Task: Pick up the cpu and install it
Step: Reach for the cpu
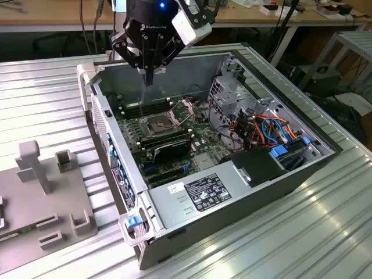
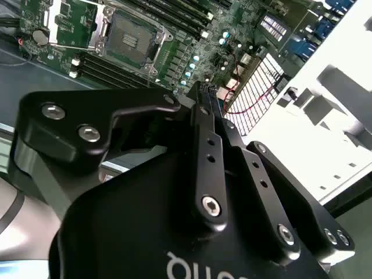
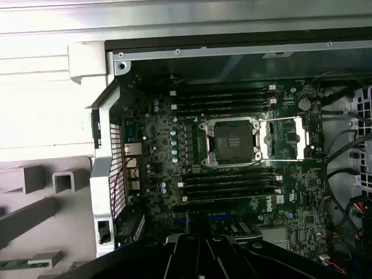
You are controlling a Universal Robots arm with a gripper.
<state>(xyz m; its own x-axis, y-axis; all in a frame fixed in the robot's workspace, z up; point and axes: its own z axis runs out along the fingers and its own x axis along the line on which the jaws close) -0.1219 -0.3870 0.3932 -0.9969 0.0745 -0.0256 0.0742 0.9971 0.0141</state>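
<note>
Exterior view: nearest me, a ribbed silver metal counter carries a pale grey plastic holding fixture with upright posts on the exterior view's left. Beside it is an open dark grey computer case lying on its side. Inside the case, closest to me, sits a silver box-shaped power supply with a white label. Beyond it lies a green motherboard with a long black card across it. Orange and blue cables bunch toward the exterior view's right. Farther in is a dark square socket, its hinged metal frame swung open. The first wrist view shows the socket between rows of black memory slots, its bed looking dark. Where the cpu lies I cannot tell. Farthest, over the far part of the case, hangs the black claw, well above the board and apart from the socket. Its two fingers are drawn narrow, tips close together. In the second wrist view the claw points down toward the motherboard's edge, near the case's perforated wall.
</note>
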